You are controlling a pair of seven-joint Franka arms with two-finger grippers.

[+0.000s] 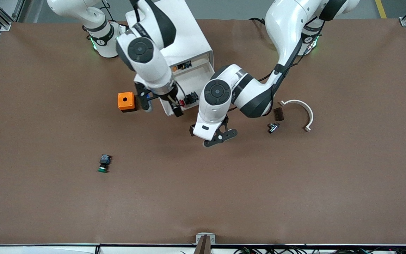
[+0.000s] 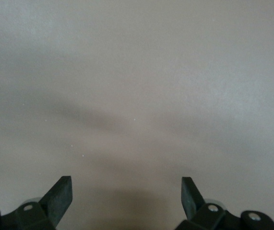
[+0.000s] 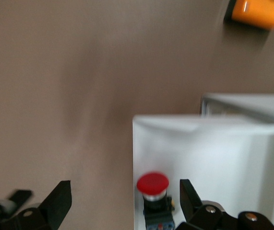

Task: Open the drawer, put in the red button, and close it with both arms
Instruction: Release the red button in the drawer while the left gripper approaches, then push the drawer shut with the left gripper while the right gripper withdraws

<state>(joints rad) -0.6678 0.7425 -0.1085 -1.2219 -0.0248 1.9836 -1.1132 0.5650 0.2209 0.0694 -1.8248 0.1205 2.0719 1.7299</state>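
In the drawer (image 1: 203, 79) lies the red button (image 3: 152, 184); both grippers' jaws spread

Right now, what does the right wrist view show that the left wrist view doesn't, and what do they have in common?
Only the right wrist view: the red button sitting inside the pulled-out white drawer, just below the open right gripper, plus a corner of the orange box. Only the left wrist view: nothing of its own, just the open left gripper over bare brown table with soft shadows. Both share: a pair of black fingers spread apart, holding nothing, and the same brown tabletop.
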